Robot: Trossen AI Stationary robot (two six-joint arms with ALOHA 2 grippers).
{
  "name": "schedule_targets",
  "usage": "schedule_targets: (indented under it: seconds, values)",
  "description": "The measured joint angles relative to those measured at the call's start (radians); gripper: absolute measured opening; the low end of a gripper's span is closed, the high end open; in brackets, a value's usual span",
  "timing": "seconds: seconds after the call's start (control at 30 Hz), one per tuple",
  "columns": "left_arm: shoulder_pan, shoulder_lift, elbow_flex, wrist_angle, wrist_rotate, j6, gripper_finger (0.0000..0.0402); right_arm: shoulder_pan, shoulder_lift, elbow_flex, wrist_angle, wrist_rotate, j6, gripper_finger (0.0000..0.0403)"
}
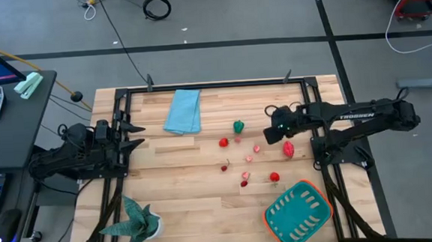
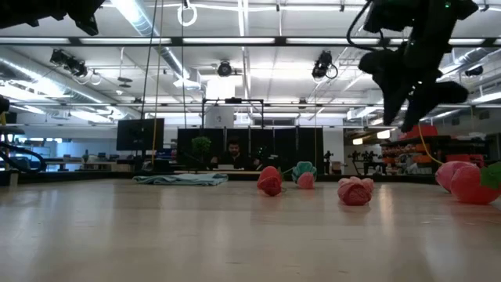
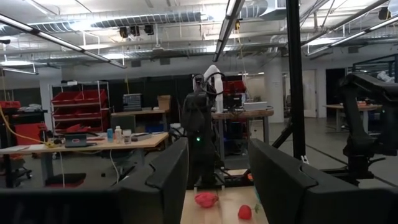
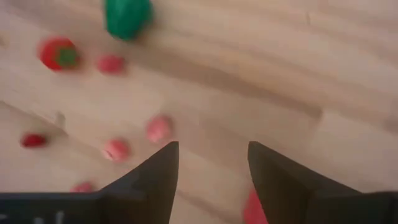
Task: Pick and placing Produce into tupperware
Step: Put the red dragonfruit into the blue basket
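Small red and pink produce pieces (image 1: pixel 248 159) lie scattered on the wooden table, with a green piece (image 1: pixel 238 126) at their far side and a larger red piece (image 1: pixel 288 149) to the right. The teal tupperware (image 1: pixel 298 213) with its orange rim sits at the near right. My right gripper (image 1: pixel 270 129) hangs open above the table, beside the larger red piece (image 4: pixel 254 210), touching nothing. In its wrist view the green piece (image 4: pixel 127 17) and pink pieces (image 4: pixel 158 129) lie ahead. My left gripper (image 1: pixel 137 136) waits open at the left edge.
A light blue folded cloth (image 1: pixel 183 112) lies at the far middle of the table. A green star-shaped plant (image 1: pixel 136 220) stands at the near left corner. Bare wood stretches between the left arm and the produce. A person sits in the room beyond the table (image 2: pixel 232 153).
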Motion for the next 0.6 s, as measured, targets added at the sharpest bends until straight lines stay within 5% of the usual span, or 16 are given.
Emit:
schedule_targets:
  seconds: [0.6]
  values:
    - [0.0,0.0,0.0,-0.02,0.0,-0.001,0.0176,0.082,0.226,0.001,-0.169,-0.053,0.099,0.0202]
